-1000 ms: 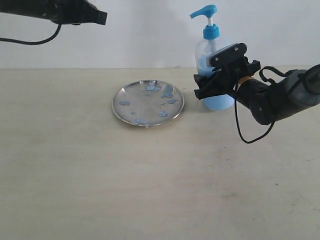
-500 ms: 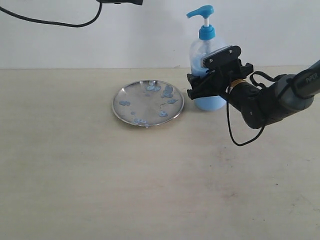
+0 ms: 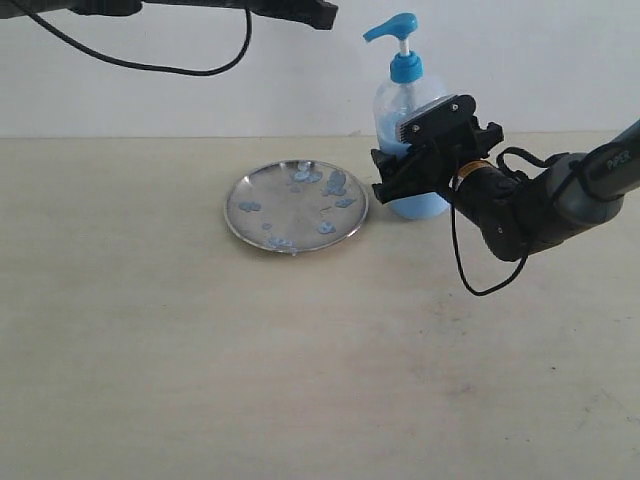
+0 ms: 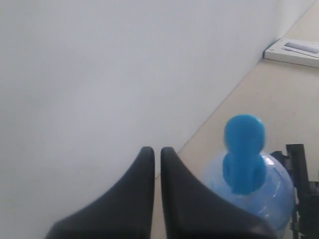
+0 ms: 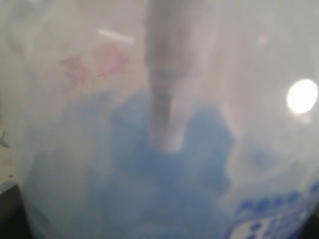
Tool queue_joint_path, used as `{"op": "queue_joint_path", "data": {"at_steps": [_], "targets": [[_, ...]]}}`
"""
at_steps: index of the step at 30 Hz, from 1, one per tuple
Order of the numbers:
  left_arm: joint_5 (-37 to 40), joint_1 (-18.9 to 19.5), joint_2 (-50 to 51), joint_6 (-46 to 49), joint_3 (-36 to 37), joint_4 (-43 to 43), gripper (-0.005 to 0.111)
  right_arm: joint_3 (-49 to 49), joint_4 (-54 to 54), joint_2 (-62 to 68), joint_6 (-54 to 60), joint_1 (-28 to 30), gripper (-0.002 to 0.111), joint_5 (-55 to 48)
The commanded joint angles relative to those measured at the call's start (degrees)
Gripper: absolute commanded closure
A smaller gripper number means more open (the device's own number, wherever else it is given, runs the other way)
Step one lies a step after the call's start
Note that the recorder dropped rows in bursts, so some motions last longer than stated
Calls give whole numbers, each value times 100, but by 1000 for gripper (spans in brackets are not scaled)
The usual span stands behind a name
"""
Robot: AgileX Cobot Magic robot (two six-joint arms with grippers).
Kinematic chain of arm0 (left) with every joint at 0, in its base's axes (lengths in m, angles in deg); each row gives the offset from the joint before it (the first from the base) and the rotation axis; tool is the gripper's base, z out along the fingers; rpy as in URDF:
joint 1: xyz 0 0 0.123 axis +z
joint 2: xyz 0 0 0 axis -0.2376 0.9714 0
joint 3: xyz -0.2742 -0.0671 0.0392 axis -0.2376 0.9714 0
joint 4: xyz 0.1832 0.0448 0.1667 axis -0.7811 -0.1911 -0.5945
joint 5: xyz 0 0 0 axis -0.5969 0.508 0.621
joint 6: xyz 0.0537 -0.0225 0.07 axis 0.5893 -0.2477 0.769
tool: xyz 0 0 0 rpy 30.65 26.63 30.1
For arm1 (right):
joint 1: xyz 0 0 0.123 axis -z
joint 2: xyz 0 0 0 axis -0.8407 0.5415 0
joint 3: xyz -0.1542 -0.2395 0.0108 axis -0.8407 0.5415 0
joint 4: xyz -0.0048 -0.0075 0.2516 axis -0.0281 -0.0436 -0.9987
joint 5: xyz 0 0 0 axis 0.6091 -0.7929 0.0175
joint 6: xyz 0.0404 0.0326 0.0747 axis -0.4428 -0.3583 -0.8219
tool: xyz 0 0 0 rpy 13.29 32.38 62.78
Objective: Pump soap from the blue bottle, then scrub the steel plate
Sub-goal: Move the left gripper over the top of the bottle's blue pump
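The blue bottle (image 3: 396,100) stands upright just right of the steel plate (image 3: 290,212), with light blue soap (image 3: 422,206) in its lower part. My right gripper (image 3: 402,176) is shut on the bottle's body, and the right wrist view is filled by the clear bottle (image 5: 164,164) and its white dip tube (image 5: 167,99). Small pale blue soap blobs (image 3: 334,183) dot the plate. My left gripper (image 3: 326,15) hangs high at the top, shut and empty, just left of the blue pump head (image 3: 394,27). In the left wrist view the shut gripper (image 4: 157,149) is beside the pump head (image 4: 244,149).
The pale table (image 3: 300,380) runs up to a white wall behind the bottle. A black cable (image 3: 180,68) droops from the left arm. A flat white box (image 4: 294,50) lies far off on the table in the left wrist view.
My right gripper has slid the bottle leftward, closer to the plate. My left arm has travelled right along the top toward the pump head.
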Motion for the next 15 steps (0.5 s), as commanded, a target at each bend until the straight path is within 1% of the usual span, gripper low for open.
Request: {"op": "queue_joint_path", "data": {"at_steps": [1, 3, 10, 15], "targets": [[75, -198, 14, 289, -35, 87, 102, 22, 41, 106, 342, 10, 108, -330], [153, -198, 14, 289, -35, 190, 102, 22, 41, 106, 442, 10, 108, -363], [237, -198, -11, 234, -43, 101, 102, 22, 41, 106, 457, 10, 108, -629], [33, -198, -382, 167, -29, -15, 102, 22, 30, 106, 457, 10, 108, -533]]}}
